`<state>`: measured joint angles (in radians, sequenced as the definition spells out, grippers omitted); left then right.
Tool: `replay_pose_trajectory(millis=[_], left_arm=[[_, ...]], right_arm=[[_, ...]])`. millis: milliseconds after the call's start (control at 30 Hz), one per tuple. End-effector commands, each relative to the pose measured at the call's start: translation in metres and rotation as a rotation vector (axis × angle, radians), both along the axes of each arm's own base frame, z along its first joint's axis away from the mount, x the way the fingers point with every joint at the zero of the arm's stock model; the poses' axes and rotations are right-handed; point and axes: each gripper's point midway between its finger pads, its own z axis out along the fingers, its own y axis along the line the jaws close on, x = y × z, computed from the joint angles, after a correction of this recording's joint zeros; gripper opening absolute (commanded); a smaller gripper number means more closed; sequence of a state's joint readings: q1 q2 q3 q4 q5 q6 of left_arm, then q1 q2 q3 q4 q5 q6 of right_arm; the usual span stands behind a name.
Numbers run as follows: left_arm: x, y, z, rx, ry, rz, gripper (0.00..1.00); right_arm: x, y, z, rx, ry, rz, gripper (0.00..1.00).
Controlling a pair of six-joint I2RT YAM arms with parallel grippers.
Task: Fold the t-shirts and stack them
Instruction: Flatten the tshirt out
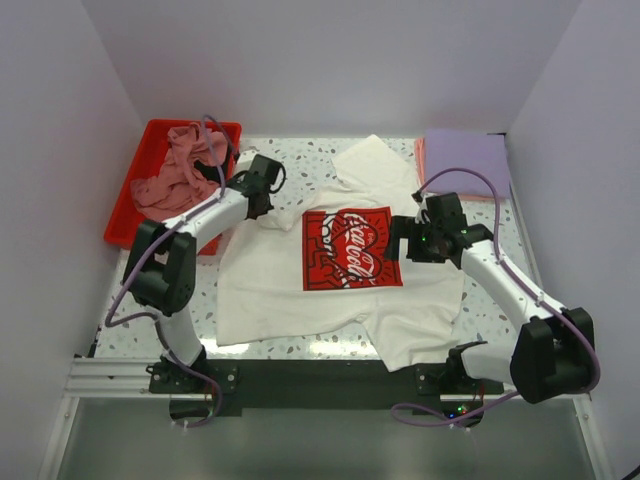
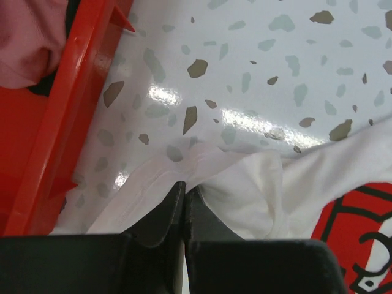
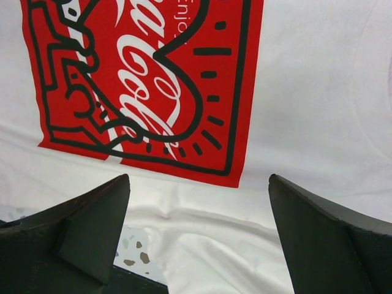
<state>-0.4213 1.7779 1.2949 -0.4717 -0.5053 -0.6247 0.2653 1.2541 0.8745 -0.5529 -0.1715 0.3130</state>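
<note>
T-shirt (image 2: pixel 257 190) edge near red tray (image 2: pixel 61 110)

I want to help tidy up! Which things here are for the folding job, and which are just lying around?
For the job: white Coca-Cola t-shirt, its edge pinched by the left tool; dusty-pink t-shirt; folded lavender t-shirt; right tool, open over the white one.
Also for the job: red tray; speckled table.
Just lying about: nothing.
</note>
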Motion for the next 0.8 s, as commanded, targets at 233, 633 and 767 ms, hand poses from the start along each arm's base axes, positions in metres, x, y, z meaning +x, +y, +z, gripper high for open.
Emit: replay_pose_trajectory(millis=[233,633,767], left_arm=[[0.005,0.029,-0.037,-0.017,0.076,0.097,0.0],[-0.037,0.016,-0.046,-0.117,0.055,-0.023,0.02],[-0.041,0.001,-0.03,-0.147,-0.001,-0.119,0.03]], right_arm=[[0.01,-0.007,-0.001,-0.042,-0.016,-0.02,0.99],[0.011,-0.005,-0.004,-0.036,-0.001,-0.018,0.99],[0.011,-0.005,-0.003,-0.036,-0.006,-0.018,0.99]])
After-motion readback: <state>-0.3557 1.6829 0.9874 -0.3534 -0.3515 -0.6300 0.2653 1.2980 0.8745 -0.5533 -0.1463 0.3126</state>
